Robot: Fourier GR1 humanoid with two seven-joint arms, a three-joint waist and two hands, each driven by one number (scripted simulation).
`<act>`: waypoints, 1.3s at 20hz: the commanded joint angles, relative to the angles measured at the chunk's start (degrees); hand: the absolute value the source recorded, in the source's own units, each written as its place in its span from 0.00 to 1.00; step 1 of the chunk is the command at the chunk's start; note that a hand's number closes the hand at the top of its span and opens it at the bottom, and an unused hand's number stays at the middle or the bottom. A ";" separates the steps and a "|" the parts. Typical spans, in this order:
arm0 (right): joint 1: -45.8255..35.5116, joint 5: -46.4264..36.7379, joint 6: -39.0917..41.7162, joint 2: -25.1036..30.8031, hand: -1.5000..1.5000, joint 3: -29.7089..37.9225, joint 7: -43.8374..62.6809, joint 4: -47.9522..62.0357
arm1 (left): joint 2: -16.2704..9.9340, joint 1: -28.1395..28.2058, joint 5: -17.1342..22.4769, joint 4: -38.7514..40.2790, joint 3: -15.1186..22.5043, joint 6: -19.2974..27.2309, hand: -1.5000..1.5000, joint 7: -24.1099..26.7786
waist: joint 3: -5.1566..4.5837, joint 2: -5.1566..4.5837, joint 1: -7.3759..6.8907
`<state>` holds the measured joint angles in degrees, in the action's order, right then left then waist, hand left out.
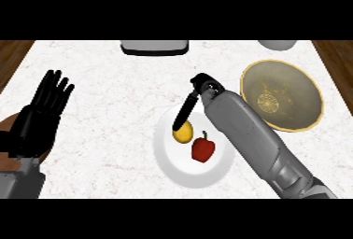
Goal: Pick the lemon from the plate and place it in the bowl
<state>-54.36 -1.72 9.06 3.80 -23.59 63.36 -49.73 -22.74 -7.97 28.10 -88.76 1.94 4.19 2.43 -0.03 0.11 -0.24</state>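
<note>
Spanning the view, a pale worktop (103, 93) carries a tan bowl (281, 95) beside a white plate (180, 163). Right hand (198, 91) points straight fingers down onto the lemon (183, 133), next to a red pepper (202, 148). Left hand (43, 112) rests open.

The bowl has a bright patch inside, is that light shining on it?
Head view: no, the bowl shows a pale printed rosette near its middle; the white plate looks evenly lit; the right hand hangs dark over the lemon, partly hiding it.
</note>
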 commanded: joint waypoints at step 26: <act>7.95 -8.92 -7.12 -3.78 0.00 -8.22 -0.07 1.99 | 4.53 -0.52 -4.99 1.32 -4.53 -5.07 0.50 -1.77 | 0.03 -0.22 -0.59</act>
<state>-44.57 -13.43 2.68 0.28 -30.05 58.73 -48.69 -18.60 -8.34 23.87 -88.65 -2.06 0.43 0.19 0.00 -0.10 -0.67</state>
